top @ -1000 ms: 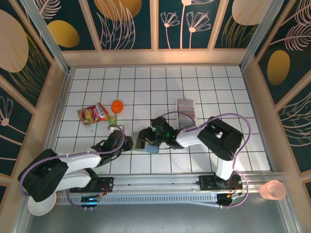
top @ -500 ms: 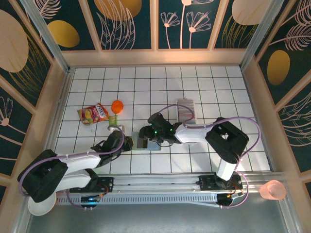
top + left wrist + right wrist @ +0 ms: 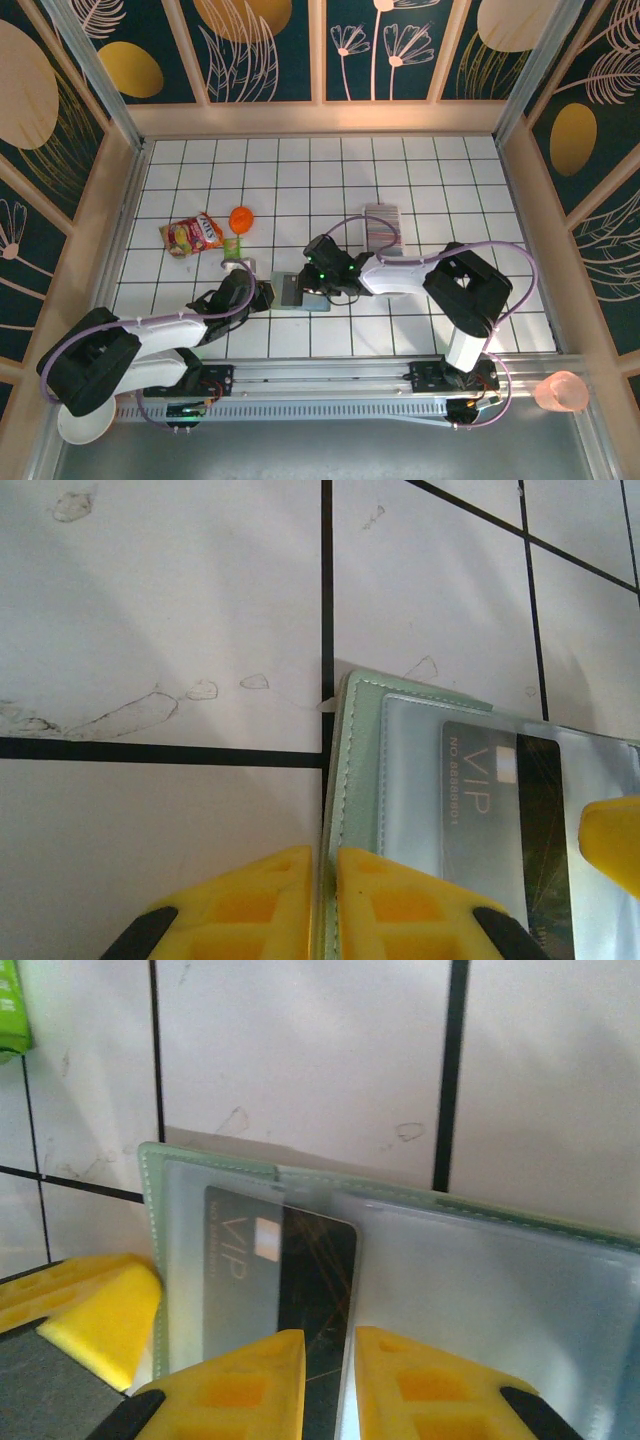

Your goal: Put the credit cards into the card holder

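The sage-green card holder [image 3: 300,292] lies open on the tiles, clear pockets up. My left gripper [image 3: 323,880] is shut on its left edge [image 3: 352,740]; its yellow finger [image 3: 95,1310] appears beside the holder in the right wrist view. A dark VIP credit card [image 3: 280,1270] sits about half inside the left clear pocket. My right gripper [image 3: 330,1380] stands over the card's exposed half, jaws drawn to a narrow gap, pinching nothing. One of its fingers [image 3: 612,840] shows in the left wrist view. More credit cards [image 3: 382,222] stand edge-on in a clear tray behind.
A snack packet [image 3: 192,235], an orange object [image 3: 241,218] and a small green box [image 3: 232,247] lie to the left rear. A white bowl [image 3: 80,425] and a pink cup [image 3: 560,392] sit off the tiles near the front corners.
My right gripper shifted slightly right over the holder and drew its jaws nearly together. The card lies further into the pocket. The left gripper kept its hold.
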Tool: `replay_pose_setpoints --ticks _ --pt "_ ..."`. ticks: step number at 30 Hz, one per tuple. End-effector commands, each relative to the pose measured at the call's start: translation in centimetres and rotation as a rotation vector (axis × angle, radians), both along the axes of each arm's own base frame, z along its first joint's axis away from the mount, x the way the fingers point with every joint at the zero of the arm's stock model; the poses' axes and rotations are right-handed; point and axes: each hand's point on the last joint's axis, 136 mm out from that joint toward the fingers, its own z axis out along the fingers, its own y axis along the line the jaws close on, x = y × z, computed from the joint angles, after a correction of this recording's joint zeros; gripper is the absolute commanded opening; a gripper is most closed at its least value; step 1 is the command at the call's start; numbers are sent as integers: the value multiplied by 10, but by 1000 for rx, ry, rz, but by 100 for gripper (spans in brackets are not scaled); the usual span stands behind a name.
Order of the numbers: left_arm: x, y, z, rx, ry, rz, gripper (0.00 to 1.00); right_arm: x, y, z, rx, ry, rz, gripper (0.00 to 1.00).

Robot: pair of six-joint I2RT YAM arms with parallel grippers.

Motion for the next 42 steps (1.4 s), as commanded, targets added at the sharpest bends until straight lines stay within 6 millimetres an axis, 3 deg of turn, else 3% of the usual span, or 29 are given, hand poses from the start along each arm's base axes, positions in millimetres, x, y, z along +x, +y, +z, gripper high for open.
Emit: replay_pose_setpoints --ticks 1,9,19,31,42 --pt "-32 -14 -21 -54 149 -107 14 -1 5 -2 -27 -3 13 20" --pt "-35 -16 -22 -66 157 -118 14 -3 10 -6 -40 1 21 26" --pt "-40 -11 -24 -56 150 -113 14 -16 10 26 -20 -63 14 34" --pt "-46 -15 -29 -38 170 -134 15 -23 -27 -5 -155 -36 -51 30" --pt "-48 -16 -30 -40 175 -138 16 -25 2 -11 -83 -13 0 23"
